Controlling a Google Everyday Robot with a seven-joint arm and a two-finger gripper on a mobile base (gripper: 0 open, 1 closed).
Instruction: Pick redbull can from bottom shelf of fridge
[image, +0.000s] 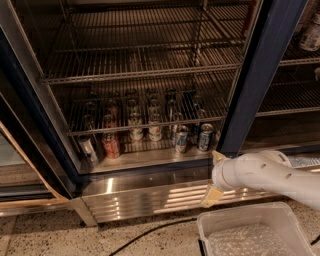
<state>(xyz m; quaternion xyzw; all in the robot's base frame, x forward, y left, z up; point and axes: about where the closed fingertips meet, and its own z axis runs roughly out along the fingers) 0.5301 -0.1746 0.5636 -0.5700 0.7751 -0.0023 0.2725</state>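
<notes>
- Hovering before the fridge (260, 75) base, the gripper (214, 176) is held just below-right of the redbull can (205, 137).
- Its fingers (212, 196) are spread, nothing gripped.
- The redbull can is stood upright on the bottom shelf (150, 157).

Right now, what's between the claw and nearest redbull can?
Camera view: only bare bottom shelf and fridge sill, with the claw just below-right of the redbull can.

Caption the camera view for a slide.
Gripper hovers by the fridge base, below a redbull can standing on the bottom shelf.
</notes>
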